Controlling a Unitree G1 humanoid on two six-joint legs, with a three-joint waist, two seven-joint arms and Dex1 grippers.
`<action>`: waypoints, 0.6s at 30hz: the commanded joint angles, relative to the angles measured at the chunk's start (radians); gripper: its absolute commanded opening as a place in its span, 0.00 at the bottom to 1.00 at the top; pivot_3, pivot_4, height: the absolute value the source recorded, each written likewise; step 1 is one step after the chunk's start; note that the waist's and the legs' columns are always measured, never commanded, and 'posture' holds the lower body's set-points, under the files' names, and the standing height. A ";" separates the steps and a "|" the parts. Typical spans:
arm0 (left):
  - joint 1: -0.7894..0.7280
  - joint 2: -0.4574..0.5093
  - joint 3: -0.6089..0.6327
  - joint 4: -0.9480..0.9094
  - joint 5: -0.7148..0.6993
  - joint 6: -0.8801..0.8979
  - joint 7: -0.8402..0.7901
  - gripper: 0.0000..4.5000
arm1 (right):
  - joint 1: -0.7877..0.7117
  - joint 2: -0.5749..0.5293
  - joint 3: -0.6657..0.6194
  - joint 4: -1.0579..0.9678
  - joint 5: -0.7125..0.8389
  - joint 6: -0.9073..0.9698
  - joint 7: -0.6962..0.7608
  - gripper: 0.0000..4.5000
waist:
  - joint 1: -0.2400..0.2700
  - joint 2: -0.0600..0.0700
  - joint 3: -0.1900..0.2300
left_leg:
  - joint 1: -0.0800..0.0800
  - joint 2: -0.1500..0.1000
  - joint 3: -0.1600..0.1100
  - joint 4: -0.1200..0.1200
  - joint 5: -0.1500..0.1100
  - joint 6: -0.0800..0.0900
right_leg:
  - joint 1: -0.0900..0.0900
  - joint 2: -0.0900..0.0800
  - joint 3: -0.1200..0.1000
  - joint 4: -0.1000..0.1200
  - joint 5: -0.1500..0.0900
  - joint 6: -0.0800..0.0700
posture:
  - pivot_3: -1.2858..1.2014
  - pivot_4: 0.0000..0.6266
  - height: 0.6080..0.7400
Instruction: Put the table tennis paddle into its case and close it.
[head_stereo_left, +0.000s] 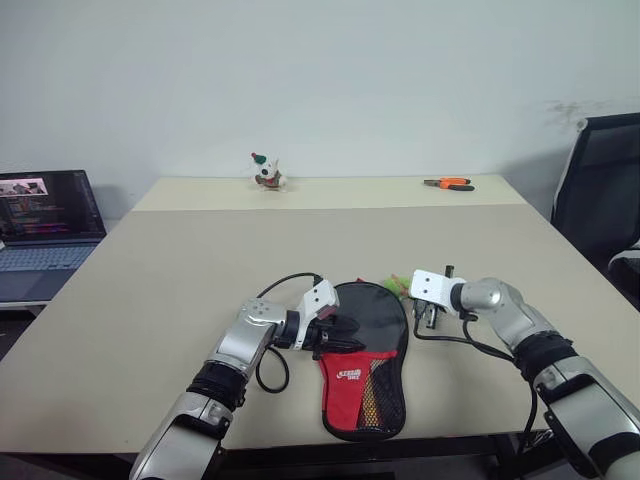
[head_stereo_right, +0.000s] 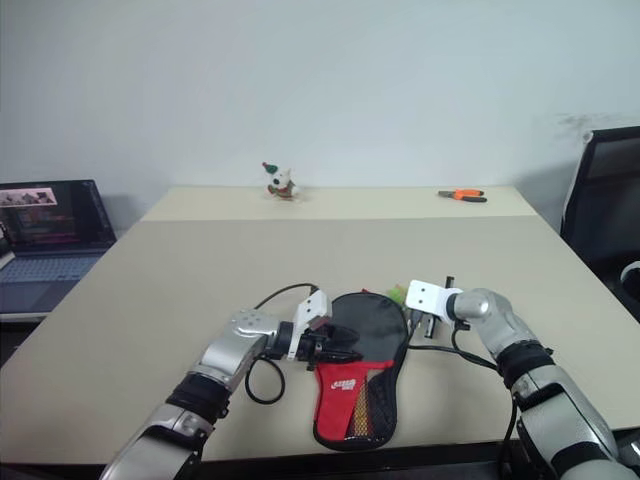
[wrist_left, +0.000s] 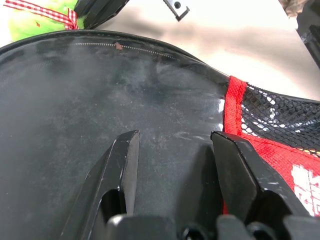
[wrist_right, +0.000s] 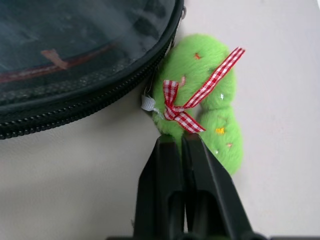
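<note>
The case (head_stereo_left: 365, 360) lies on the counter (head_stereo_left: 150, 300) near its front edge, the paddle seemingly already inside. The left pincer (head_stereo_left: 340, 335) rests half-spread on its black face; the right pincer (wrist_right: 182, 150) is clenched on the green pull tag (wrist_right: 200, 100), so zipping remains.

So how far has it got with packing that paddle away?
The case lies flat on the table, apparently with the paddle already inside. The left gripper rests on it, fingers apart. The right gripper is shut on the green pull tag. Zipping it closed looks like what's left.
</note>
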 joint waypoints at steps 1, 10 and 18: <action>-0.014 -0.011 -0.016 0.033 0.010 -0.009 0.001 0.55 | 0.026 -0.052 -0.059 -0.142 0.047 0.068 0.073 0.01 | 0.004 0.000 0.000 | 0.000 0.000 0.000 0.000 0.000 0.000 | 0.000 0.000 0.000 0.000 0.000 0.000 | 0.52 0.24 1.00; -0.059 -0.068 -0.033 0.097 0.006 -0.003 -0.009 0.55 | 0.318 -0.306 -0.145 -0.663 0.170 0.290 0.339 0.01 | 0.030 0.001 0.000 | -0.002 -0.002 -0.001 0.000 0.000 0.000 | 0.000 0.000 -0.002 -0.002 -0.001 0.001 | 0.52 0.24 1.00; -0.101 -0.085 -0.081 0.195 0.053 -0.079 -0.050 0.55 | 0.483 -0.353 -0.162 -0.948 0.235 0.466 0.371 0.01 | 0.033 0.001 0.000 | 0.000 -0.002 -0.001 0.000 0.000 0.000 | 0.001 0.000 -0.002 -0.001 -0.001 0.002 | 0.52 0.24 1.00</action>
